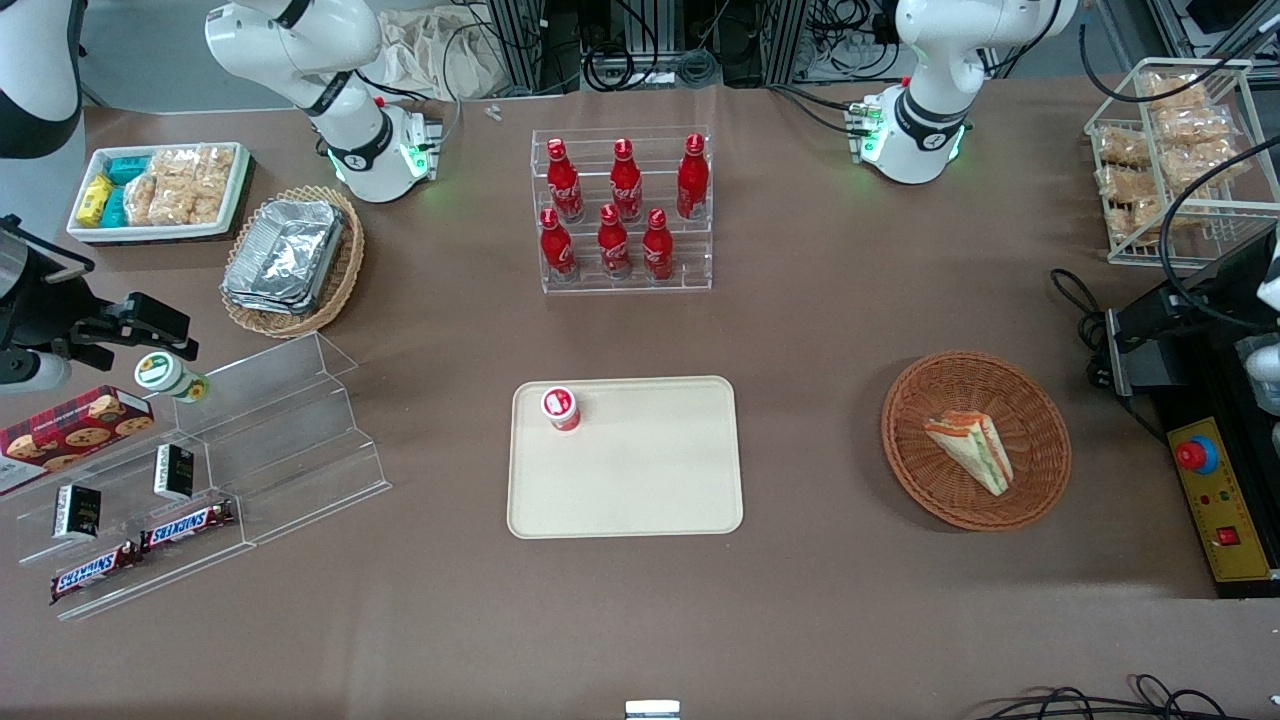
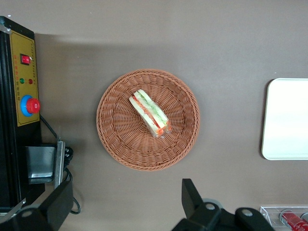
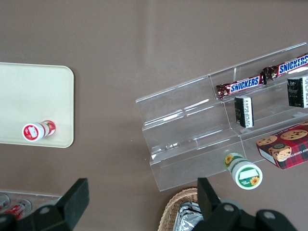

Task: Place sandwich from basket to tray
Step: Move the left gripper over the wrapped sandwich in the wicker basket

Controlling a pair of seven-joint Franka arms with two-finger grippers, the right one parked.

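The sandwich [image 1: 970, 450] [image 2: 150, 114], a wrapped white-bread wedge with red and green filling, lies in the round reddish-brown basket [image 1: 905, 440] [image 2: 115, 137]. The cream tray [image 1: 650, 480] [image 2: 288, 120] lies flat beside the basket, toward the parked arm's end. My gripper [image 2: 126, 199] hangs high above the table, open, with its black fingers [image 2: 192, 195] wide apart and nothing between them. It is over bare table just farther from the front camera than the basket. It touches neither the basket nor the sandwich. It shows near the right edge of the front view.
A small red-and-white bottle [image 1: 561, 408] stands on a tray corner. A black control box with a yellow panel [image 1: 1220, 500] [image 2: 23, 77] and cables sits beside the basket at the working arm's end. A rack of red bottles [image 1: 622, 210] stands farther back.
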